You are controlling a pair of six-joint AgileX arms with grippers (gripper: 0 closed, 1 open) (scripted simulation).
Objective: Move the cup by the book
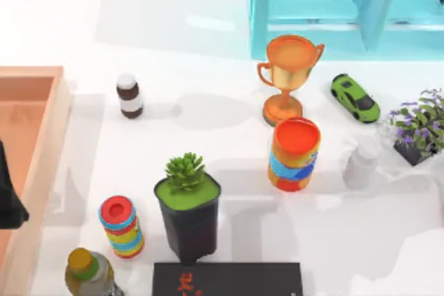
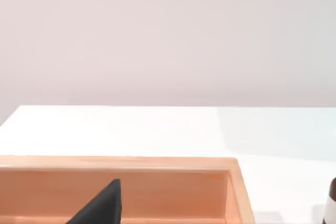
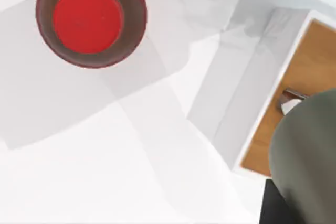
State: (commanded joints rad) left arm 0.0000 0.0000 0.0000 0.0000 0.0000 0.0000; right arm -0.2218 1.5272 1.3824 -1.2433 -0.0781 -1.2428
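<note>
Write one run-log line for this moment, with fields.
cup: grey-green cup at the right gripper | book: flat black rectangular book at bottom edge, apart | left pincer: over wooden tray

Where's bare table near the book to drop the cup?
Free: right of the book, below the striped orange-blue container, down to the near edge. Also the strip between the black plant pot and that container. Crowded: left of the book, where the striped stack and bottle sit.

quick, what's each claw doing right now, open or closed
Left claw: at the table's left edge over the wooden tray, state cannot be told.
Right claw: cannot be told.
</note>
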